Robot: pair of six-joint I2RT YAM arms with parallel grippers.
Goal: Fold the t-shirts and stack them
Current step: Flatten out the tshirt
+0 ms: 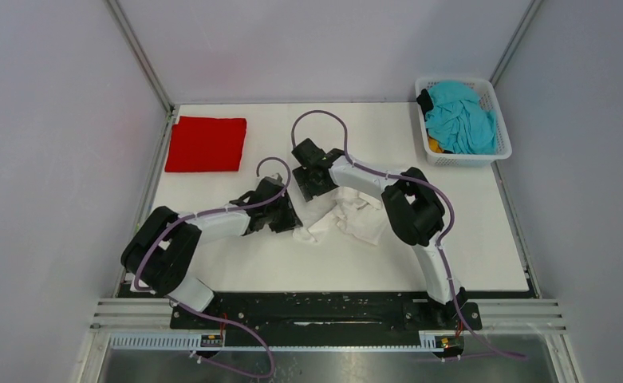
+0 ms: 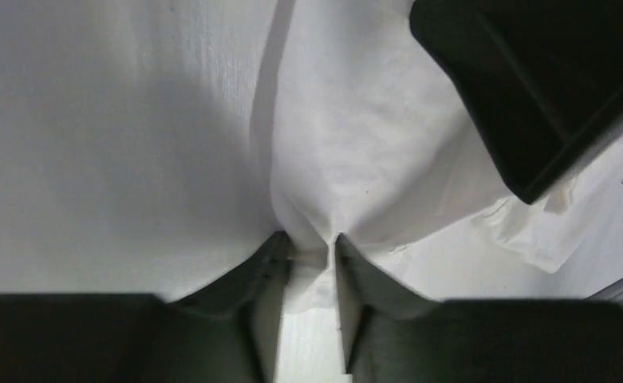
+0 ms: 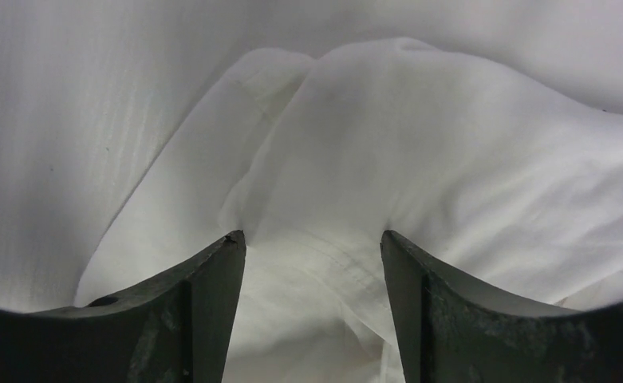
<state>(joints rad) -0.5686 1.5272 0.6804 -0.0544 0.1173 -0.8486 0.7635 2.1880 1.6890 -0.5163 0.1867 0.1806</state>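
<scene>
Shirt: crumpled white soft-cloth t-shirt (image 1: 354,217), lying mid-way across the white table (image 1: 252,271).
Left claw (image 2: 309,246): mine, nearly closed, pinching a fold of it.
Right claw (image 3: 313,239): mine, jaws wide, straddling a ridge, nothing gripped.

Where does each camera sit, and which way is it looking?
Top camera: above and behind, looking down on the table; shows the left arm, right arm, red shirt, white shirt, basket.
Left wrist camera: on the left arm, facing down at the white shirt; left gripper pinches it.
Right wrist camera: on the right arm, facing down at the same shirt; right gripper open over a fold.
Shared: all see the white shirt.
</scene>
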